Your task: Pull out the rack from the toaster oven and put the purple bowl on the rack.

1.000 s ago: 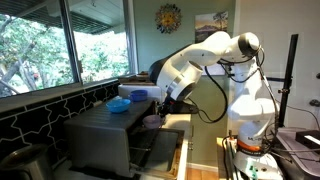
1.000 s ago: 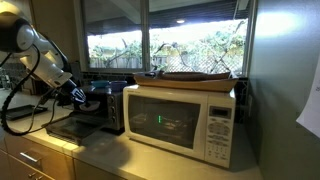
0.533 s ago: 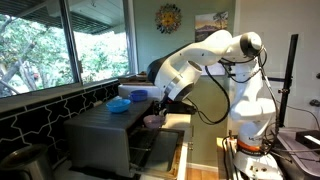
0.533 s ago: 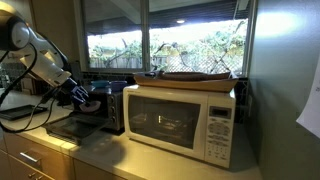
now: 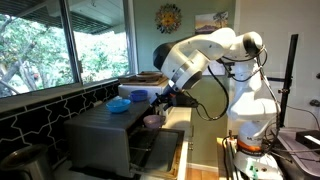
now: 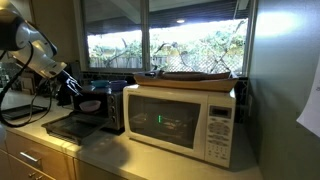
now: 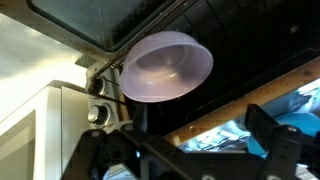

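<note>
Lavender plastic fills the middle of the wrist view: the purple bowl (image 7: pixel 165 65) sits upright and open side up on the dark rack (image 7: pixel 170 15). Thin metal bars run past its upper-left rim. Elsewhere the wires of the rack are lost against the black behind them, so I cannot tell how far it stands out of the toaster oven (image 5: pixel 100 135).

In an exterior view the bowl (image 5: pixel 151 121) shows only as a small pale patch at the front edge of the oven's mouth. It is above the dropped door (image 5: pixel 162 150) and partly screened by the oven's corner. From the opposite side the oven (image 6: pixel 108 105) is beside the white microwave (image 6: pixel 185 122), and I can pick out the bowl as a pale patch in the oven's mouth.

The gripper (image 7: pixel 190 150) is spread wide and holds nothing. Its dark fingers (image 7: pixel 275 140) are cut off by the lower edge of the wrist view, well apart from the bowl. In both exterior views the gripper (image 5: pixel 160 98) (image 6: pixel 66 82) hangs above and in front of the oven's opening, too small and dark to read.

A blue bowl (image 5: pixel 118 105) rests on the oven's top near its front edge.
</note>
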Robot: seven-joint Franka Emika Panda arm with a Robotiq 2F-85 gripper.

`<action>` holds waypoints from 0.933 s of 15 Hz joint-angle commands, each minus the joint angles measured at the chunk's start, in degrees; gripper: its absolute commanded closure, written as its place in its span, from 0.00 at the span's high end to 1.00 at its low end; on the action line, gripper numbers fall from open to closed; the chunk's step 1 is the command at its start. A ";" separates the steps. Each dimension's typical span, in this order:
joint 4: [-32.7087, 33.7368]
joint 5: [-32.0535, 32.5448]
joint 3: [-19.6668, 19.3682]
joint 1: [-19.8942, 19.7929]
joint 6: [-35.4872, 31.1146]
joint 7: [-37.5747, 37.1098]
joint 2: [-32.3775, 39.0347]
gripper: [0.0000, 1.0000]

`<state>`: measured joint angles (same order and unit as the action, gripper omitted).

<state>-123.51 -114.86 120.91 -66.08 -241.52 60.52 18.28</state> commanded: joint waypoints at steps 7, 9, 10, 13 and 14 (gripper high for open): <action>3.58 -19.19 17.97 -13.37 -1.22 37.99 9.45 1.00; 5.46 -26.90 19.45 -17.92 -1.18 46.30 7.20 1.00; 6.30 -29.93 20.36 -20.61 -1.18 50.06 5.95 1.00; 4.08 -28.95 20.89 -23.02 -1.19 52.25 6.20 1.00; 4.98 -29.12 22.77 -26.33 -1.19 53.78 4.67 1.00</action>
<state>-118.44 -143.96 141.70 -88.28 -241.53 112.03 25.63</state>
